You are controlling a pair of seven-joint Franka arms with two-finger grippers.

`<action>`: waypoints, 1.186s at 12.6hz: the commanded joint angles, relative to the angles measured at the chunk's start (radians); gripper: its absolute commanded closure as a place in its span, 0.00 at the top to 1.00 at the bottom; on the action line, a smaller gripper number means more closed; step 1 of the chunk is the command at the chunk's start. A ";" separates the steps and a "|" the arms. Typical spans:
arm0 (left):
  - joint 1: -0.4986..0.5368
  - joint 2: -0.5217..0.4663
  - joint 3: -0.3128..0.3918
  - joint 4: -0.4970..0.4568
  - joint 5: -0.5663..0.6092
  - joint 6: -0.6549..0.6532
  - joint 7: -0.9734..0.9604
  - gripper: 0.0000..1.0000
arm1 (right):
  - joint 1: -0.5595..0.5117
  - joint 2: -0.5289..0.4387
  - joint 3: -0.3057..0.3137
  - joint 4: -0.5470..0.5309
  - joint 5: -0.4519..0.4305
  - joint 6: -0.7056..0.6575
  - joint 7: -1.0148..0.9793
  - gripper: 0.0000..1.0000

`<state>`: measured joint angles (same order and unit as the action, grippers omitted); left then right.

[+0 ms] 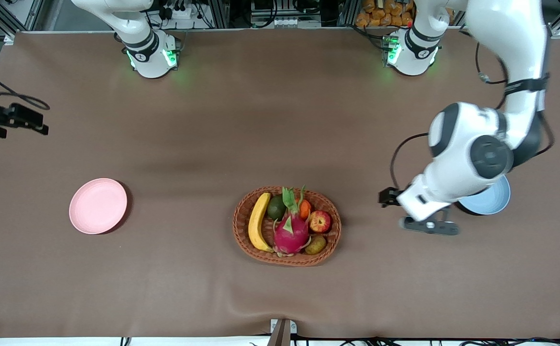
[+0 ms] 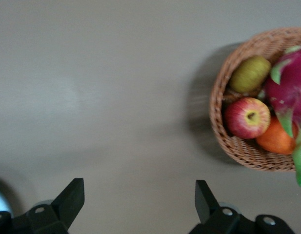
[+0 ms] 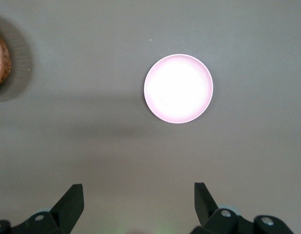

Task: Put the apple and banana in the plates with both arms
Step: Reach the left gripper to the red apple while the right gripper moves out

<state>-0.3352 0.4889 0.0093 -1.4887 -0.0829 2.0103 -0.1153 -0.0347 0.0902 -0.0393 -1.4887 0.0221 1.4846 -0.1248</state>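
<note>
**Both arms up, fruit not yet moved**

Wicker basket (image 1: pixel 287 226) sits mid-table, toward the front camera. Banana (image 1: pixel 258 222) lies along the basket's edge on the right arm's end; apple (image 1: pixel 320 221) is in the basket on the left arm's end, w/ a pink dragon fruit (image 1: pixel 290 229) between them. Also in there: green fruit (image 1: pixel 276 207), orange fruit (image 1: pixel 304 209), brownish oval fruit (image 1: pixel 315 245).

Pink plate (image 1: pixel 98 205) is well apart from the basket, toward the right arm's end, nothing on it. Blue plate (image 1: pixel 489 198) is toward the left arm's end, mostly hidden under the left arm.

Left gripper (image 2: pixel 139 200) hangs over bare tablecloth (image 1: pixel 188 144) btwn basket and blue plate, fingers (image 2: pixel 72 197) spread wide, holding nothing. Right gripper (image 3: pixel 139 202) is up in the air near the table's edge at the right arm's end, looking down on the pink plate, fingers (image 3: pixel 71 201) also wide apart, holding nothing.
</note>
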 commanded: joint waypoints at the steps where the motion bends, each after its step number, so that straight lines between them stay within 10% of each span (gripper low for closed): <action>1: -0.077 0.034 0.011 0.015 0.021 0.059 0.011 1.00 | -0.018 0.100 0.004 0.119 0.047 -0.017 -0.016 1.00; 15: -0.094 0.241 -0.074 0.031 0.011 0.406 0.318 1.00 | 0.134 0.244 0.007 0.114 0.058 0.201 -0.009 1.00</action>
<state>-0.4322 0.7043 -0.0628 -1.4849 -0.0583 2.4029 0.1612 0.0927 0.2998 -0.0272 -1.4085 0.0666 1.6384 -0.1311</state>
